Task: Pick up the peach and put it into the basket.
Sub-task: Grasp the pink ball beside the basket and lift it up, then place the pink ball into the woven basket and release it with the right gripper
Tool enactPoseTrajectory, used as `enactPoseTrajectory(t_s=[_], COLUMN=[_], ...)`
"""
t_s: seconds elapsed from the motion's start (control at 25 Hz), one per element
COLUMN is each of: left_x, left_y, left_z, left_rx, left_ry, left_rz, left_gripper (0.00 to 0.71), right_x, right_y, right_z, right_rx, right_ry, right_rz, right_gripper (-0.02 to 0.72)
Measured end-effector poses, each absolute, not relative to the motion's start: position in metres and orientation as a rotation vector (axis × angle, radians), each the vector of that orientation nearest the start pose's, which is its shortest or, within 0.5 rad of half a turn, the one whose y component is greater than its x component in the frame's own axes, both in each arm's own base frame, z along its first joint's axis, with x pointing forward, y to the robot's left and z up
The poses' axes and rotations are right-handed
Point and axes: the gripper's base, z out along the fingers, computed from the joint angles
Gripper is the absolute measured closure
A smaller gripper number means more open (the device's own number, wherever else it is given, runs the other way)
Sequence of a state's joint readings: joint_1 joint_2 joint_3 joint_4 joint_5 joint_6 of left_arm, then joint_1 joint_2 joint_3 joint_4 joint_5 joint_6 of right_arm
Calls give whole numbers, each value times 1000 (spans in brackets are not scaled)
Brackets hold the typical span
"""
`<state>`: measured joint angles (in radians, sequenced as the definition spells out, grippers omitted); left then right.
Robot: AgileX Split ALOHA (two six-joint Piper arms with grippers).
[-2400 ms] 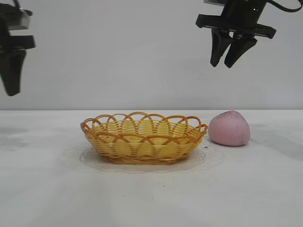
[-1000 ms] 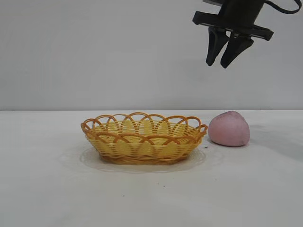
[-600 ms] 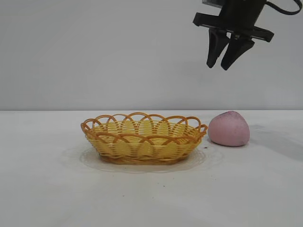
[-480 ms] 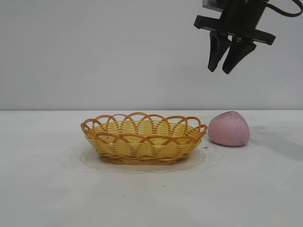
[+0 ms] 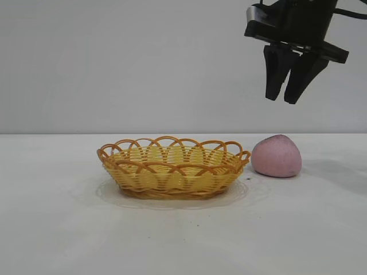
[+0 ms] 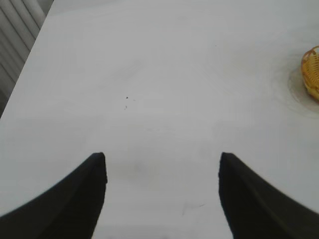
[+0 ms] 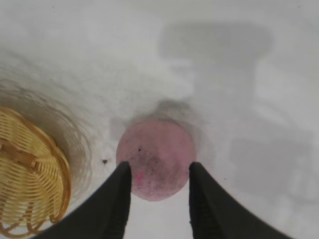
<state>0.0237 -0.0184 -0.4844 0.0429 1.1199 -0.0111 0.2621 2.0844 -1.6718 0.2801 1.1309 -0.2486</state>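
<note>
The dusty-pink peach lies on the white table just right of the yellow wicker basket, close to its orange-brown rim. My right gripper hangs open high above the peach, fingers pointing down and empty. Seen from the right wrist, the peach lies straight below the right gripper, with the basket off to one side. My left gripper stands open over bare table, and only an edge of the basket shows in its view. The left arm is outside the exterior view.
The white tabletop stretches wide in front of the basket and peach. A plain grey wall stands behind. In the left wrist view the table's edge runs beside white vertical slats.
The right gripper has shifted right and come down a little, nearer over the peach. The peach and basket have not moved.
</note>
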Motion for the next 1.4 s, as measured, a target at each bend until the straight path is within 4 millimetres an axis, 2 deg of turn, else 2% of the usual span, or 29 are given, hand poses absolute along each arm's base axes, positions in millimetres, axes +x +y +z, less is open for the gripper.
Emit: enactPoseTrajectory(t_s=[0.2, 0.28, 0.32, 0.44, 0.56, 0.72, 0.84, 1.08, 1.24, 1.4], left_x=[-9, -9, -9, -9, -9, -9, -9, -9, -9, -9], left_y=[3, 3, 3, 3, 3, 3, 3, 3, 3, 3], left_z=[268, 268, 268, 268, 268, 268, 268, 268, 268, 268], left_rx=[-40, -40, -38, -38, -38, -38, -38, -38, -38, -38], left_ry=[2100, 2100, 2100, 2100, 2100, 2100, 2100, 2100, 2100, 2100], left_rz=[60, 60, 61, 61, 59, 59, 59, 59, 59, 59], left_gripper=[285, 285, 285, 285, 285, 285, 285, 285, 285, 285], right_x=[412, 413, 413, 412, 406, 388, 372, 342, 336, 341], right_y=[135, 136, 136, 137, 145, 171, 197, 250, 272, 276], right_z=[156, 139, 137, 149, 178, 221, 232, 228, 202, 169], right_rx=[-609, -643, -659, -692, -755, -853, -953, -1160, -1231, -1249], right_ry=[3069, 3101, 3101, 3062, 2979, 2853, 2810, 2746, 2758, 2810], right_rz=[420, 429, 431, 432, 428, 448, 469, 487, 473, 440], right_gripper=[427, 526, 585, 703, 703, 703, 703, 703, 703, 703])
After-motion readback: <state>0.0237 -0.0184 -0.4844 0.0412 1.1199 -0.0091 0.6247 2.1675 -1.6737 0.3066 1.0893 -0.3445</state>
